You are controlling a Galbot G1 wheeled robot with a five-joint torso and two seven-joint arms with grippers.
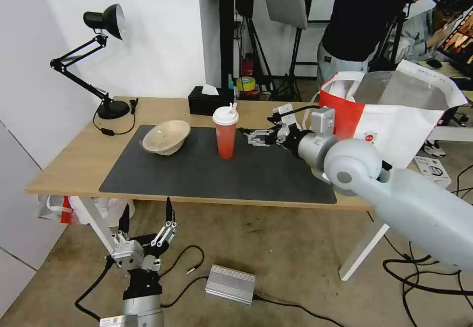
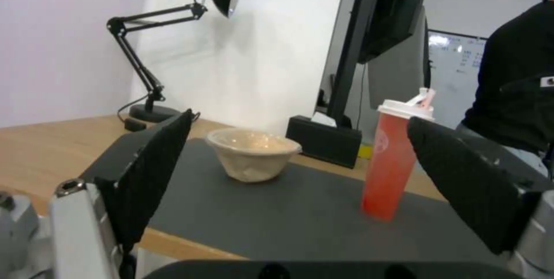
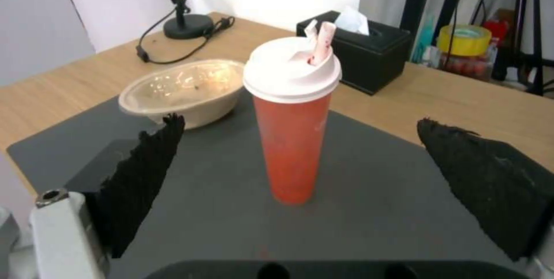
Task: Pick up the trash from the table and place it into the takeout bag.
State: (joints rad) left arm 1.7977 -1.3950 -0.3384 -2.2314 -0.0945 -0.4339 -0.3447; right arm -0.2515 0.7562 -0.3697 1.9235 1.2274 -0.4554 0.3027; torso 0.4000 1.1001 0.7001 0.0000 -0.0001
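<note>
**Right arm reaching across the mat toward the cup**

The right arm is stretching in from the table's right end, its end effector point(image 1: 252, 137) lying level over the mat point(image 1: 217, 171) with fingers spread open, just beside the cup point(image 1: 225, 132) and not touching it. The cup is standing upright mid-mat. The bowl point(image 1: 166, 137) is sitting tilted near the mat's far left corner. The bag point(image 1: 394, 120) is gaping open at the table's right end. The left end effector point(image 1: 146, 216) is hanging open below the table's near edge.

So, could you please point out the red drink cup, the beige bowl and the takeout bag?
red drink cup point(image 1: 225, 142), head view, middle of its red body.
beige bowl point(image 1: 166, 137), head view, inner wall.
takeout bag point(image 1: 394, 129), head view, white front panel.
</note>
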